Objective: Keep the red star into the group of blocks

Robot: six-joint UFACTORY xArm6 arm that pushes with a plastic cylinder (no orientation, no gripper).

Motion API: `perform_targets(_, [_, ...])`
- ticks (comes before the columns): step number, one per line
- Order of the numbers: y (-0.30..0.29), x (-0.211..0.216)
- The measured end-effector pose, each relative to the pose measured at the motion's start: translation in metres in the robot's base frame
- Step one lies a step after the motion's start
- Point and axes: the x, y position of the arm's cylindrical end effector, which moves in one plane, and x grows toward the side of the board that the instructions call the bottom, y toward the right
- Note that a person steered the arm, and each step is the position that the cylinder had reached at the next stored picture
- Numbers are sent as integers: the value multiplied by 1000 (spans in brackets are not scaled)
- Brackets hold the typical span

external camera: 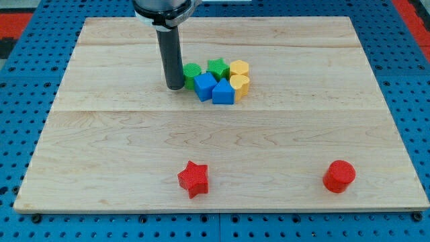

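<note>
pale wooden board (pixel 121 134), blue pegboard (pixel 20 101) around

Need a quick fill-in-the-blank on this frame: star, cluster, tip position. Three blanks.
1. The red star lies near the view's ____ edge, apart from the group.
2. My tip sits at the view's left of the group, right beside the ____ block.
3. The red cylinder lies to the view's ____ of the red star.

Missing words: bottom; green; right
</note>
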Motion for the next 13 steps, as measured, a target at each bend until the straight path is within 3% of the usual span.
perform_targets(1, [-67,32])
perform_targets(2, [-114,130])
perform_targets(3, [-111,227])
perform_targets(4, [-71,231])
perform_targets(5, [27,233])
perform_targets(7, [41,221])
perform_targets(8, [82,212])
perform_targets(10, [73,116])
perform_targets(12, [34,139])
perform_targets(13, [3,86])
